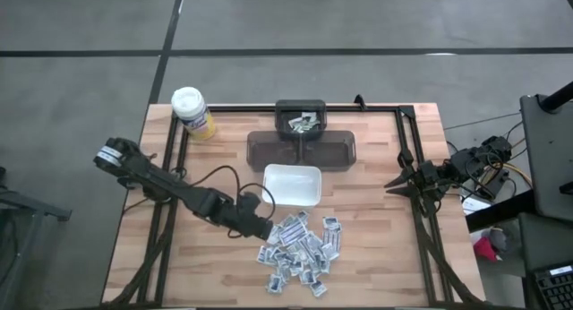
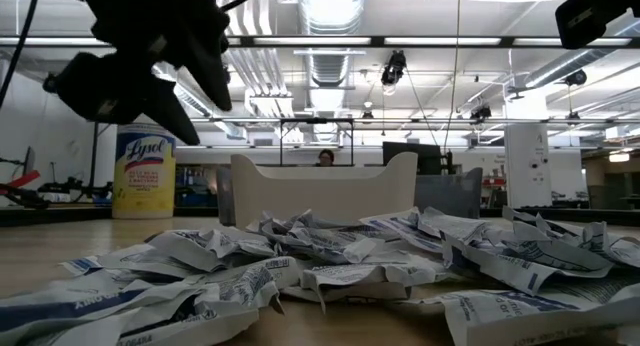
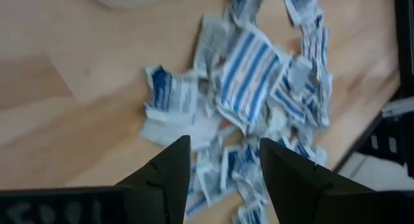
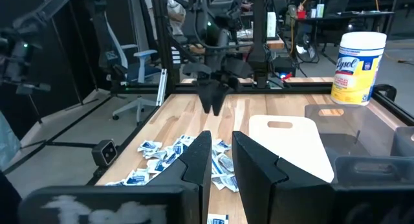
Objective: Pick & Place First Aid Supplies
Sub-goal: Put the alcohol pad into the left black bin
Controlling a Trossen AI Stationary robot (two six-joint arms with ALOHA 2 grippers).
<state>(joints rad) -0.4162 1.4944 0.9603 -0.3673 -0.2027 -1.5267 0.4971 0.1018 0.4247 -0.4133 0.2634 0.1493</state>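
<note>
On the desk: you have a wooden desk (image 1: pixel 358 247) carrying, from largest to smallest, a dark tray, a white dish, a yellow canister and a heap of small packets.
Dark tray: the dark tray (image 1: pixel 302 150) sits toward the far edge, its small far compartment already holding a few packets.
White dish: the white dish (image 1: pixel 292 185) lies just in front of the tray and looks empty from above.
Yellow canister: the yellow canister (image 1: pixel 192 112) stands upright at the far left corner, well apart from the work.
First aid supplies: the first aid supplies (image 1: pixel 301 250) lie in a loose, overlapping heap near the front of the desk, just in front of the dish.
Left gripper: your left gripper (image 3: pixel 223 169) hangs above the left edge of the heap, fingers (image 3: pixel 169 167) spread apart with nothing between them.
Right gripper: your right gripper (image 1: pixel 394 185) waits at the right edge of the desk, fingers (image 4: pixel 198 160) only narrowly parted and holding nothing.
Step in hand: you appear to be lining up over the heap for a pick.
Next move: you likely need to lower onto one packet at the edge and close, since overlapping neighbours may lift with it.
</note>
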